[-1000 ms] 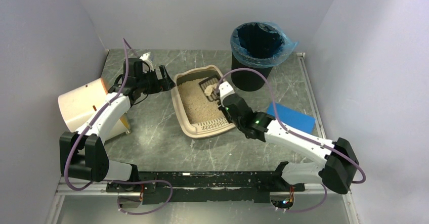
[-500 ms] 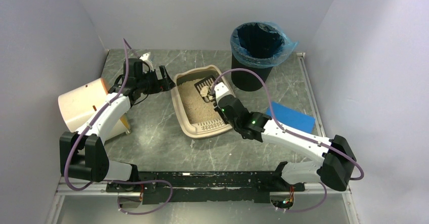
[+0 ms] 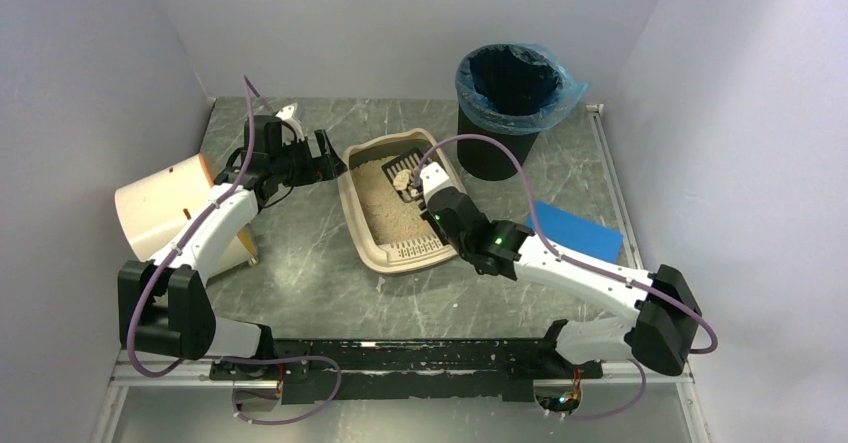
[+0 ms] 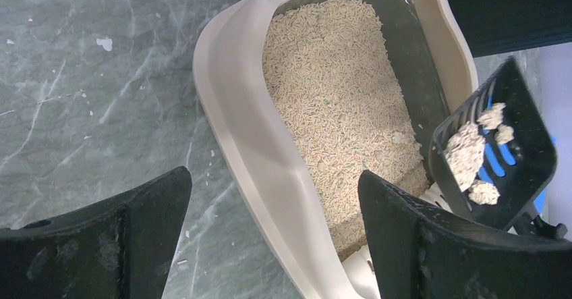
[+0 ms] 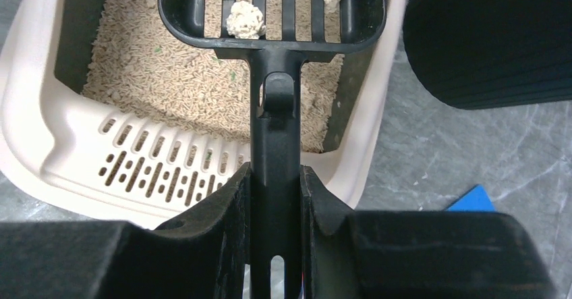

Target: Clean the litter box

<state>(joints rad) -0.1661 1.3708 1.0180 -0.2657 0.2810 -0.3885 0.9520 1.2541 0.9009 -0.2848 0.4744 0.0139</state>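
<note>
Holding clumps (image 5: 244, 19), perhaps waste: scoop (image 5: 275, 144) over litter box (image 5: 27, 133)

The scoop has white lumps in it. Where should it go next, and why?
Probably lift the scoop a little and swing it toward the black bin. The right gripper is clamped on its handle, lumps sit on its slots, and it hangs over the litter box.

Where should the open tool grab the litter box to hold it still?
Probably the litter box rim on its long left side: that smooth lip faces the open left tool and stands clear of the scoop at the right. Come down from the left, one finger inside the wall, one outside.
</note>
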